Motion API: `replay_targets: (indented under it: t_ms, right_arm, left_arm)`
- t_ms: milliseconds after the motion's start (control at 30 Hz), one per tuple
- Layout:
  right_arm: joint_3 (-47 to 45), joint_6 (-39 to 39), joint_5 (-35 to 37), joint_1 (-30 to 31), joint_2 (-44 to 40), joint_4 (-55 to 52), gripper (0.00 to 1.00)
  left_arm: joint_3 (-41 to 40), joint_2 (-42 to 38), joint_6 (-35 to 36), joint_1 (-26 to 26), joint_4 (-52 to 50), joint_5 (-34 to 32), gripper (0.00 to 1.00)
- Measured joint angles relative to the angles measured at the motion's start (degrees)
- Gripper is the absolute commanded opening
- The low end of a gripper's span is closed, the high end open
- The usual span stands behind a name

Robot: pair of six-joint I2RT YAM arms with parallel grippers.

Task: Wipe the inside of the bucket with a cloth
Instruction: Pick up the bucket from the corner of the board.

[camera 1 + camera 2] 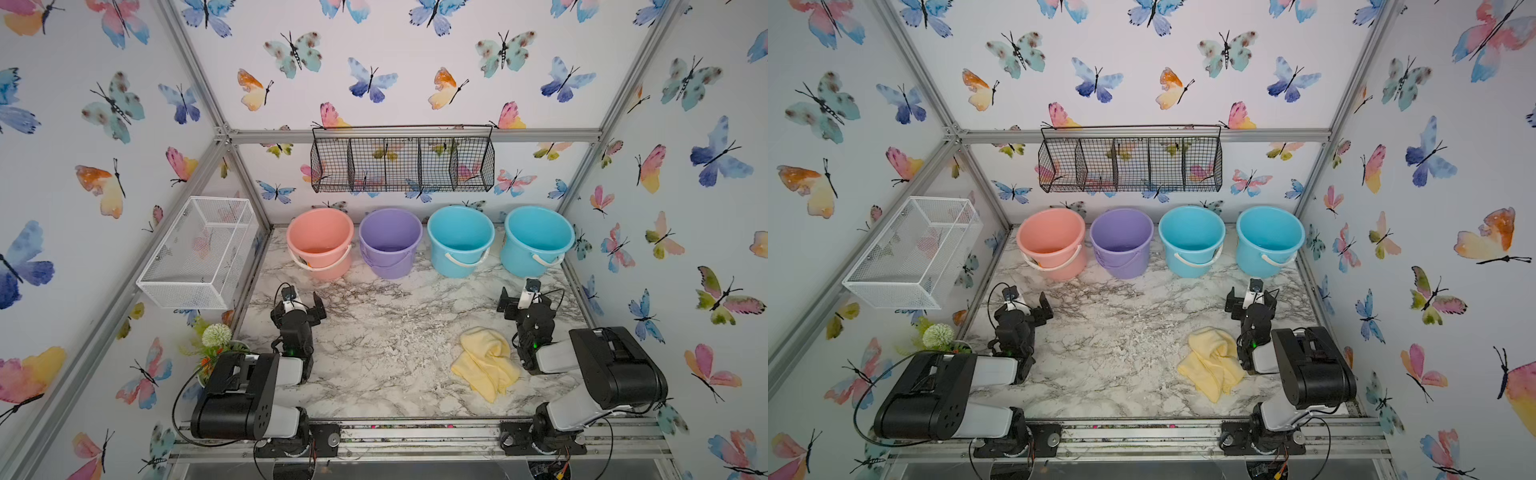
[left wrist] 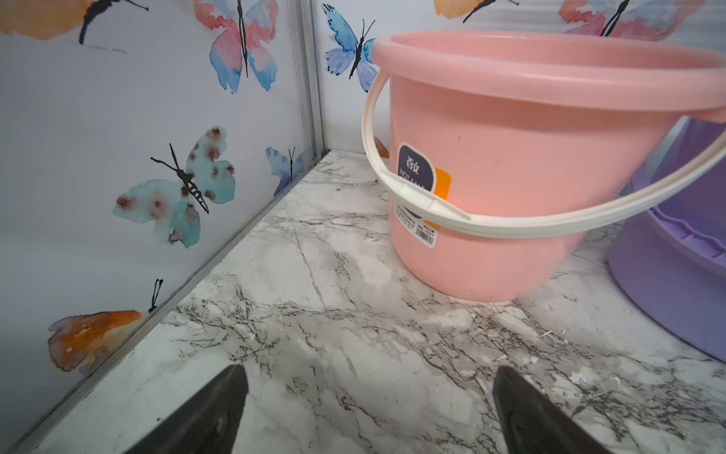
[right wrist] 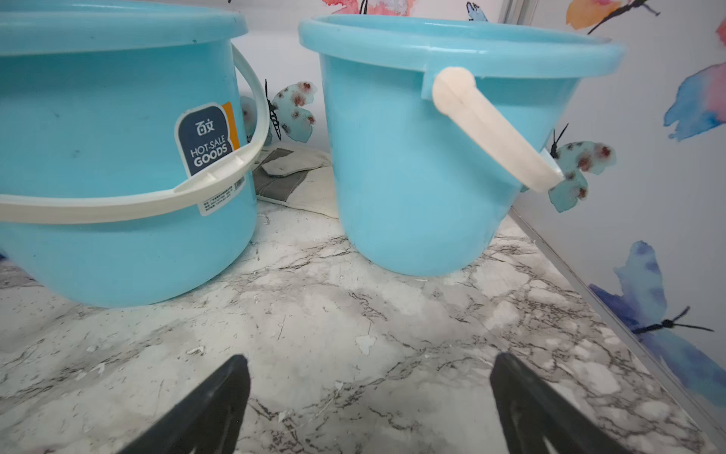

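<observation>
2 pincers — left pincer (image 2: pixel 369 369), right pincer (image 3: pixel 369 357) — spread wide, empty, blue bucket (image 3: pixel 118 157) sticker (image 3: pixel 206 135) "HOT-SALE GOODS", pink bucket (image 2: pixel 530 157) "HOT SALE"

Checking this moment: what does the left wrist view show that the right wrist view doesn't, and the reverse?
Left wrist only: the pink bucket and an edge of the purple bucket. Right wrist only: the labelled blue bucket, the second blue bucket, and a grey-and-white flat item behind them. Shared: the marble tabletop, butterfly wallpaper, and open, empty jaws. Neither shows the yellow cloth, visible in both top views.
</observation>
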Motion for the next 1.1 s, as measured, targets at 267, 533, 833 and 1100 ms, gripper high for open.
replay_targets:
  t_ms: [267,533,833,1100]
  right_arm:
    - [0.0,0.0,-0.02,0.0,0.0,0.0,0.98]
    - [0.0,0.0,-0.02,0.0,0.0,0.0,0.98]
    - [0.0,0.0,-0.02,0.0,0.0,0.0,0.98]
    - [0.0,-0.24,-0.24,0.0,-1.95,-1.86,0.99]
  left_arm:
    - [0.0,0.0,0.0,0.0,0.0,-0.02,0.98]
    - [0.0,0.0,0.0,0.0,0.0,-0.02,0.98]
    - [0.0,0.0,0.0,0.0,0.0,-0.02,0.98]
    - [0.0,-0.24,0.0,0.0,-0.09,-0.04,0.98]
